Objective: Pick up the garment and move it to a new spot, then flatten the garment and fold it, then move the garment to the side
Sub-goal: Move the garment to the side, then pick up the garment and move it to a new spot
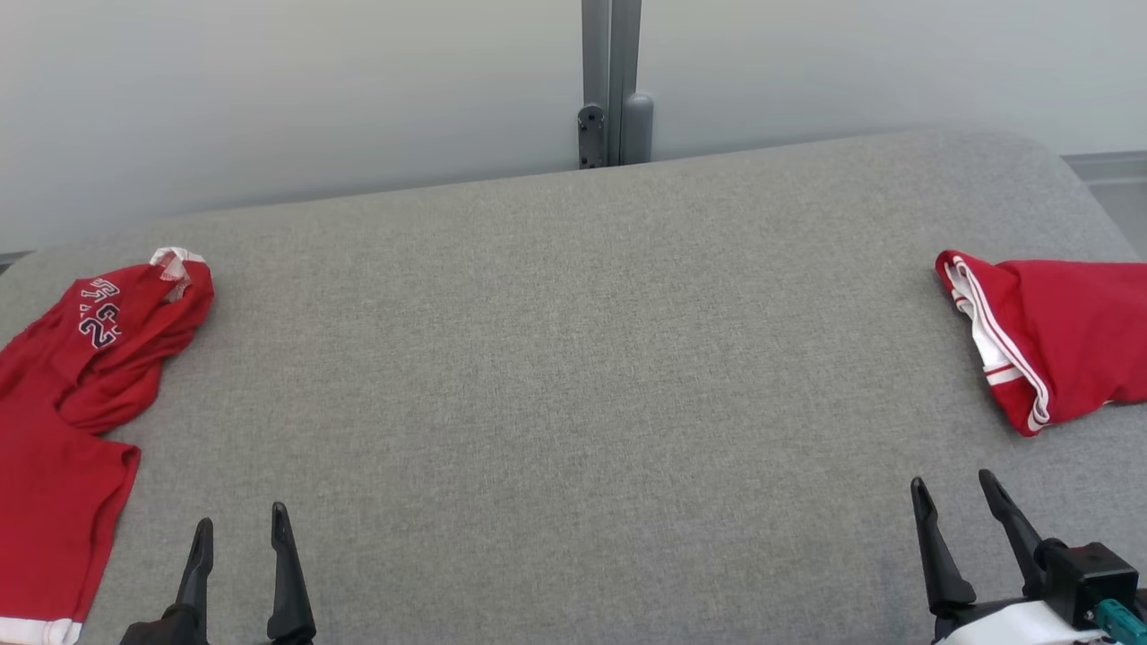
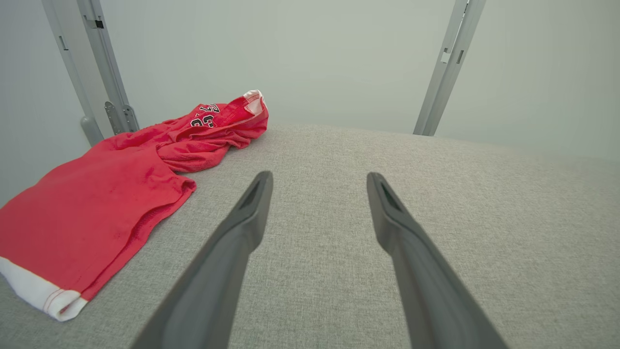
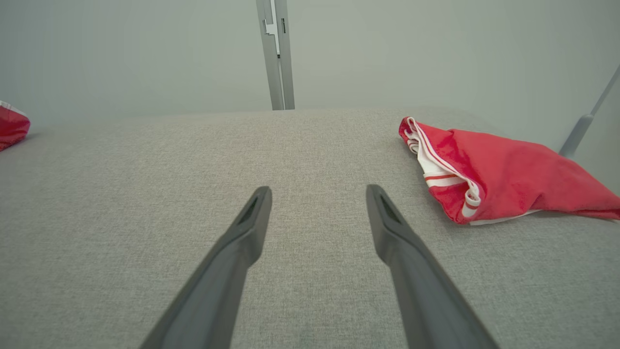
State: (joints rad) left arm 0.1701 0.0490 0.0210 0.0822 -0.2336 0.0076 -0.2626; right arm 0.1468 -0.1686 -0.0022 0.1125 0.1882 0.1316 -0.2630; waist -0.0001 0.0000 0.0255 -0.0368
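Observation:
A red garment [image 1: 63, 421] with dark numbers and a white hem lies crumpled at the left edge of the grey table [image 1: 573, 376]; the left wrist view has this garment [image 2: 101, 203] to the left of the fingers. A second red garment [image 1: 1053, 336] with white stripes lies folded at the right edge, and the right wrist view shows that garment [image 3: 499, 174] to the right of its fingers. My left gripper [image 1: 240, 527] stands open near the front left, holding nothing. My right gripper [image 1: 954, 488] is open at the front right, also with nothing in it. Both hover apart from the cloth.
A grey metal post [image 1: 611, 85] rises behind the table's far edge against a pale wall. The wide middle of the table lies between the two garments. The table's corners are rounded.

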